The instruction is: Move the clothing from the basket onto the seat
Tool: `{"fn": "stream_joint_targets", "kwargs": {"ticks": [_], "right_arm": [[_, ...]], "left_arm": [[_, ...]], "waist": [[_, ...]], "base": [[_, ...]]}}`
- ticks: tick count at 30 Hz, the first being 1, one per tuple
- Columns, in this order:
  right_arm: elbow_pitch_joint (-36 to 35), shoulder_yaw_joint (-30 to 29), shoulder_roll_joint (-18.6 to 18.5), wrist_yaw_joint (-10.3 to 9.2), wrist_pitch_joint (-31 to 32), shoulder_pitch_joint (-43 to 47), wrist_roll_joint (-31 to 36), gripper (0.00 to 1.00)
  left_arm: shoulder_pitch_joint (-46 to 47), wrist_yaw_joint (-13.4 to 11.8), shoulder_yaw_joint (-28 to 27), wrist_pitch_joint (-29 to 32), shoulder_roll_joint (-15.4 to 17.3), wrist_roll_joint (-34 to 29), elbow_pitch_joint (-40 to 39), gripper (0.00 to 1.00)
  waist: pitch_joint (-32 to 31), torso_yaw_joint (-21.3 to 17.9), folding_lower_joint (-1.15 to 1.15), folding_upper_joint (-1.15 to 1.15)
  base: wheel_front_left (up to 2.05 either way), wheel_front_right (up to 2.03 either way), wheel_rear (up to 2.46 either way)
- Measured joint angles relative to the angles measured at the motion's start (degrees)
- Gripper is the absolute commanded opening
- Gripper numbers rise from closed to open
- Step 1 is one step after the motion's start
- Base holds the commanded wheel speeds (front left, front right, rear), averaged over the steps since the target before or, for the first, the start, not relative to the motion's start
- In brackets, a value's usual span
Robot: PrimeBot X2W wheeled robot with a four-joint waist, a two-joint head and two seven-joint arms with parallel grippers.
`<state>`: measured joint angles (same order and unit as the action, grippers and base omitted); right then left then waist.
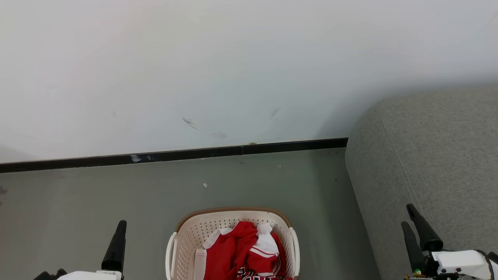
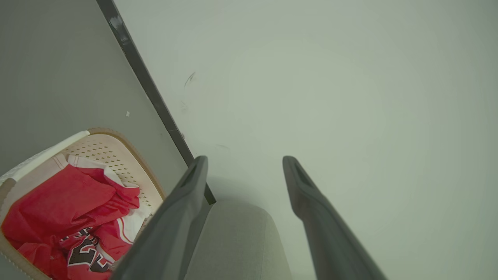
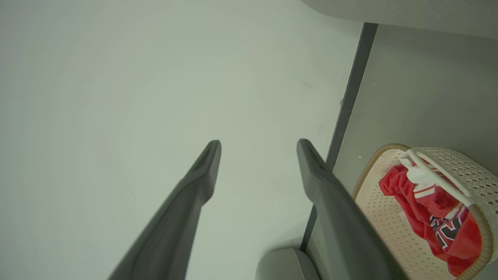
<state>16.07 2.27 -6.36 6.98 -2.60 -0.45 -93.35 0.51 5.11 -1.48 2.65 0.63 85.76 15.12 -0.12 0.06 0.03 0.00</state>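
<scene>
The left tool (image 2: pixel 245 161) is open, its two dark fingers spread with nothing between them. The right tool (image 3: pixel 258 144) is open as well and holds nothing.

Ahead of the left tool, bare grey floor (image 1: pixel 116 194) runs to a black skirting strip (image 1: pixel 175 155) at the foot of a pale wall (image 1: pixel 233 58). To the outside of the left tool the floor runs unbroken to the edge of the head view. Toward the right tool there is an open strip of floor before the basket (image 1: pixel 233 210).

The right tool shows in front of the seat (image 1: pixel 428 155), near its rounded edge. That edge runs from the skirting down past the tool's inner side. Whether the tool touches the fabric cannot be told. A narrow lane of floor separates the seat's edge from the basket's nearer handle (image 1: pixel 295 249).

The basket stands on the floor between the two tools, apart from both, with its brown-banded far rim about level with their fingertips. The clothing (image 1: pixel 233 249) lies crumpled inside it, red with white panels. In the left wrist view black-and-white lettering faces up, beside that tool's left-hand finger. In the right wrist view the basket lies right of that tool's right-hand finger.
</scene>
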Motion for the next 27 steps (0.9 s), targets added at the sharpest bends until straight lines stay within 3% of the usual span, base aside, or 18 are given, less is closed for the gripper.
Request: {"fn": "stream_joint_targets", "kwargs": {"ticks": [15, 27], "right_arm": [[-2.63, -0.16, 0.32, 0.0, -1.97, 0.02, 14.08, 1.0], [-4.68, 0.8, 0.45, 0.01, -3.55, 0.12, 29.81, 1.0]], "left_arm": [[0.18, -0.53, 2.09, -2.85, 0.87, -10.55, -2.16, 1.0], [0.32, -2.99, 4.28, -5.3, 1.8, -24.55, -4.95, 1.0]], "waist": [[-0.57, 0.39, 0.42, 0.0], [-0.99, 0.69, 0.46, 0.0]], "base": [[0.0, 0.0, 0.0], [0.0, 0.0, 0.0]]}}
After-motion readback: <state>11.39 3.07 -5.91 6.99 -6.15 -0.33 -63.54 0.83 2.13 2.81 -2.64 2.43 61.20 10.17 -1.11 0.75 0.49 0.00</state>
